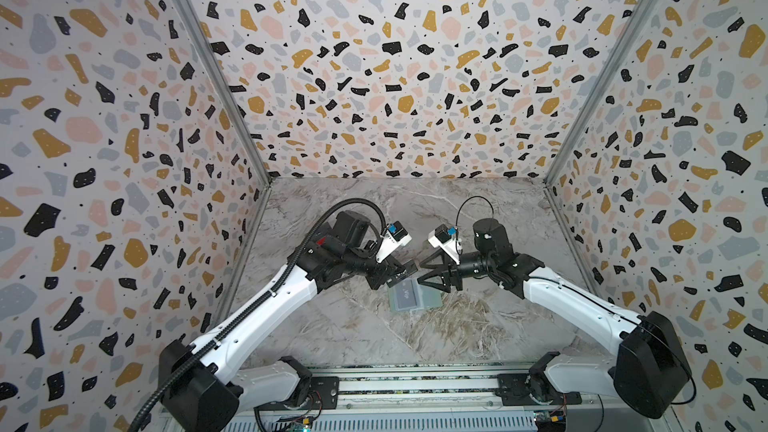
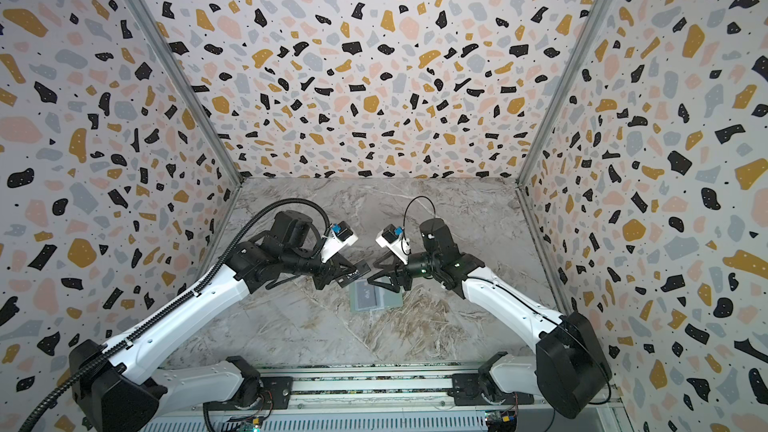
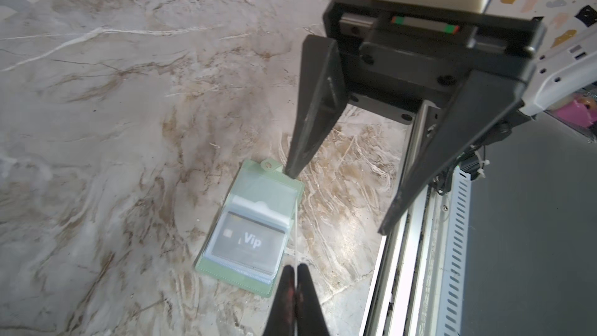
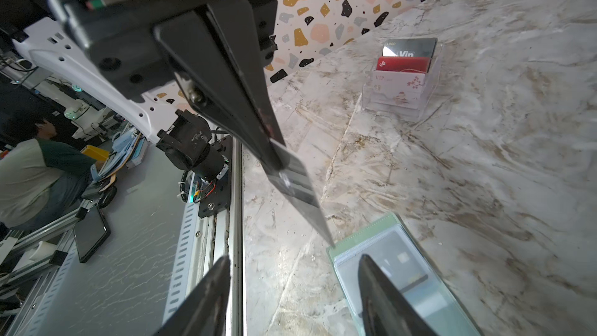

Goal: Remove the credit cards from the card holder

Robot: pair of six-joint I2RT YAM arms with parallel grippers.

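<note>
Arms: two – left arm (image 1: 266, 301), right arm (image 1: 582, 297).
Grippers: two – left gripper (image 3: 295, 267), right gripper (image 4: 294, 258); fingers (image 3: 313, 108): two each.
Cameras: two – left camera (image 1: 395, 238), right camera (image 1: 442, 241).
Table (image 1: 374, 334): one. Walls (image 1: 395, 56): three. Rail (image 1: 415, 384): one.
Holder (image 3: 258, 174): one; snap (image 3: 267, 165): one.
Box (image 4: 433, 92): one.
Cards showing: five – one sleeved card (image 3: 248, 240), one held card (image 4: 297, 189), three in box: dark card (image 4: 410, 48), red card (image 4: 403, 63), white card (image 4: 397, 82). More behind: cannot tell.
Beyond table: one person (image 4: 38, 169), one phone (image 4: 90, 234).
</note>
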